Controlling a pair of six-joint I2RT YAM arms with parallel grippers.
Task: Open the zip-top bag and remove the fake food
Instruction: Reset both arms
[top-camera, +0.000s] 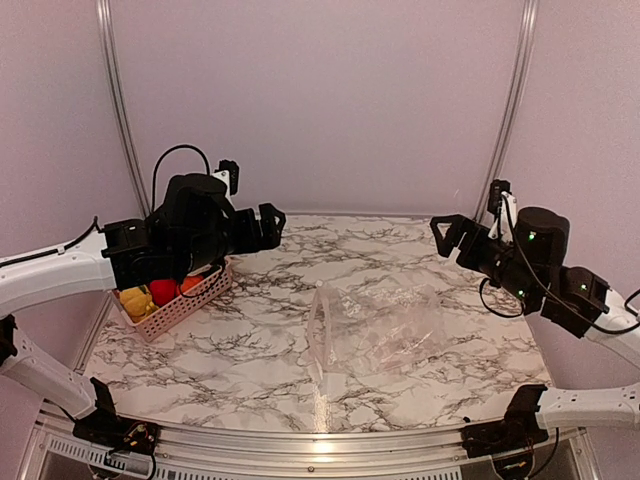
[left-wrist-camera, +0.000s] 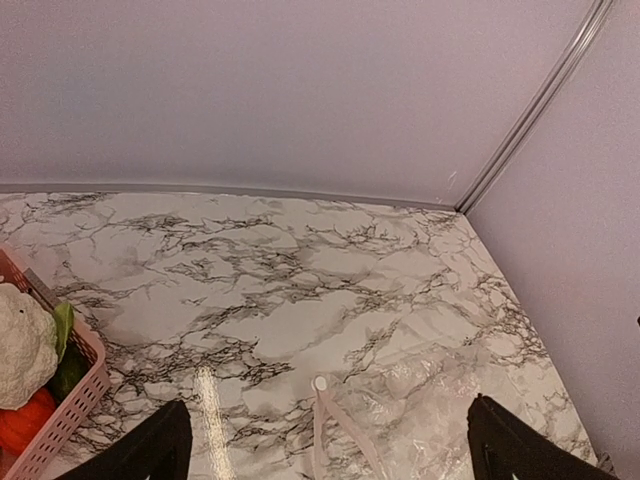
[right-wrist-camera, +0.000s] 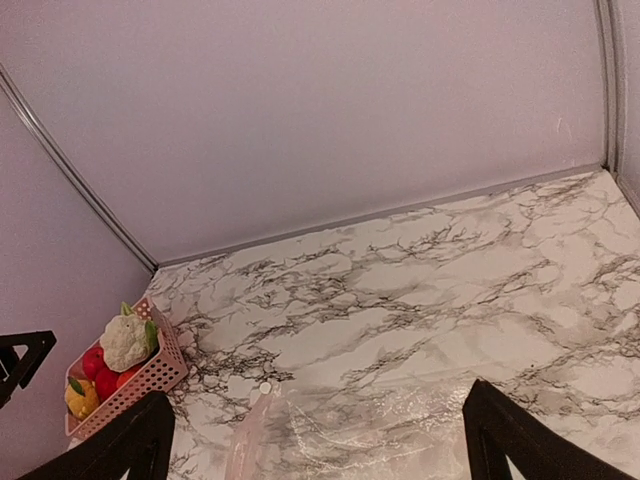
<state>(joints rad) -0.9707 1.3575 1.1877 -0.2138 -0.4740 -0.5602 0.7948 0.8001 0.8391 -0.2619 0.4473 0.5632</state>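
Marble tabletop (top-camera: 255, 375) is bearing the seemingly emptied zip-top bag (top-camera: 378, 328) at centre, fake food (top-camera: 160, 292) sitting in the far-left pink basket (top-camera: 192, 300), left gripper (top-camera: 272, 226) and right gripper (top-camera: 450, 236) hovering wide open, task looking done.

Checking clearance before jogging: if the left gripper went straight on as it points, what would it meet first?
Depth is unclear, so I can't tell whether the table, something on it or the back wall would come first ahead of the left gripper.

Seemingly empty bag (top-camera: 375, 330); food (top-camera: 163, 291) in basket (top-camera: 196, 300)
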